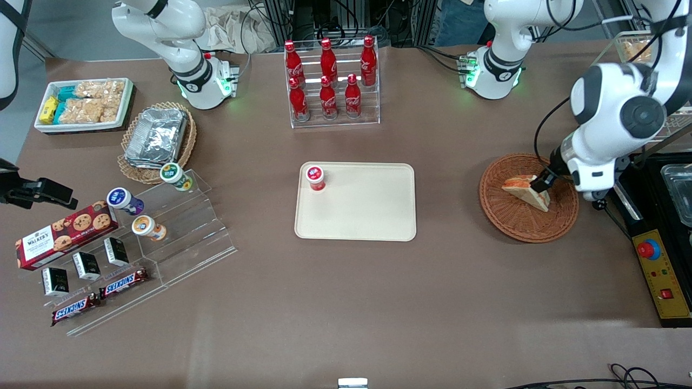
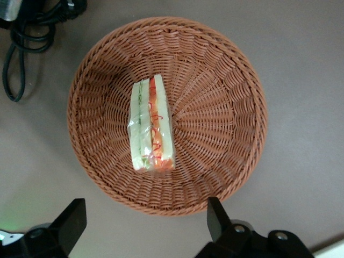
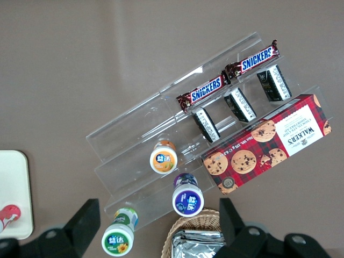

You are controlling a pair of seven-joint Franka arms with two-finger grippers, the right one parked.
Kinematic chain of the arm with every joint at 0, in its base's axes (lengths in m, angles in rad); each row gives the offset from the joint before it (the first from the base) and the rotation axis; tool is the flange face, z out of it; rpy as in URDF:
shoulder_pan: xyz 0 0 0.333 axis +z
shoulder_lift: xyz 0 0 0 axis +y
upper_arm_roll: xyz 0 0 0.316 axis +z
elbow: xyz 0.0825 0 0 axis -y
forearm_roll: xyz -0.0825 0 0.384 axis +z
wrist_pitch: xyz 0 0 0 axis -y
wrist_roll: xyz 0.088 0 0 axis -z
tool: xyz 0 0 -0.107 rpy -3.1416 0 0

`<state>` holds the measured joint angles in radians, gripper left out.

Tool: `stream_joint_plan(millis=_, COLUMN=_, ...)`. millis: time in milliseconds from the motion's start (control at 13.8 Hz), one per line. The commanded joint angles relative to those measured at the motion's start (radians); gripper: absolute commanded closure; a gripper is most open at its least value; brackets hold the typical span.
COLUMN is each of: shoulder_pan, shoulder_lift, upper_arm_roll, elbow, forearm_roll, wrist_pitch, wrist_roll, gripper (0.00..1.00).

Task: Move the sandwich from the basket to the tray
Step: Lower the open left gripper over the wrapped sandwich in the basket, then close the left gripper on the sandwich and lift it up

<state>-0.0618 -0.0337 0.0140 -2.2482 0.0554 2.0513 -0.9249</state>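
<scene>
So the sandwich (image 2: pixel 151 124) is sitting in the middle of the round reddish-brown basket (image 1: pixel 529 198), lying on its side with the orange-red and green filling layers showing through the clear wrap. The basket is on the brown table (image 1: pixel 346 302) toward the working arm's end.

The gripper (image 1: pixel 541 182) hangs right over the basket, above the sandwich. In the left wrist view its 2 black fingers (image 2: pixel 69 221) are spread wide apart with nothing between them, and the sandwich lies untouched below.

The cream-beige tray (image 1: pixel 373 216) is in the middle of the table, well apart from the basket. It's mostly bare, just 1 small red-lidded cup (image 1: pixel 315 178) standing in the corner toward the parked arm's end, farther from the front camera.

Other stuff around: a clear rack with 6 red cola bottles (image 1: pixel 330 81) farther from the camera than the tray. Toward the parked arm's end there's a tan wicker basket with foil containers (image 1: pixel 157 135), a white bin of snack packets (image 1: pixel 84 104), and a clear stepped stand (image 1: pixel 178 237) with 3 little cups on it: green-lidded (image 1: pixel 173 174), blue-lidded (image 1: pixel 120 199) and orange-lidded (image 1: pixel 144 226). On the same stand sit a red Walkers cookie box (image 1: pixel 62 233), 3 small black packs (image 1: pixel 86 266) and 2 Snickers bars (image 1: pixel 100 296).
</scene>
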Motion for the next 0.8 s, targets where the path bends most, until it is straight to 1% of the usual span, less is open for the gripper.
stream_joint_plan(millis=0, shoulder_pan=0.002, shoulder_lift=0.023, upper_arm_roll=0.012, elbow=-0.027, forearm_roll=0.021, wrist_pitch=0.05, wrist_roll=-0.029, gripper=0.0)
stream_joint_plan(millis=436, shoulder_pan=0.007, shoulder_lift=0.044, upper_arm_roll=0.014, elbow=-0.178, forearm_roll=0.023, wrist_pitch=0.24, wrist_roll=-0.049, gripper=0.0)
stream_joint_plan(millis=727, shoulder_pan=0.007, shoulder_lift=0.104, upper_arm_roll=0.017, elbow=-0.195, forearm_roll=0.087, wrist_pitch=0.292, wrist_roll=-0.139, gripper=0.0)
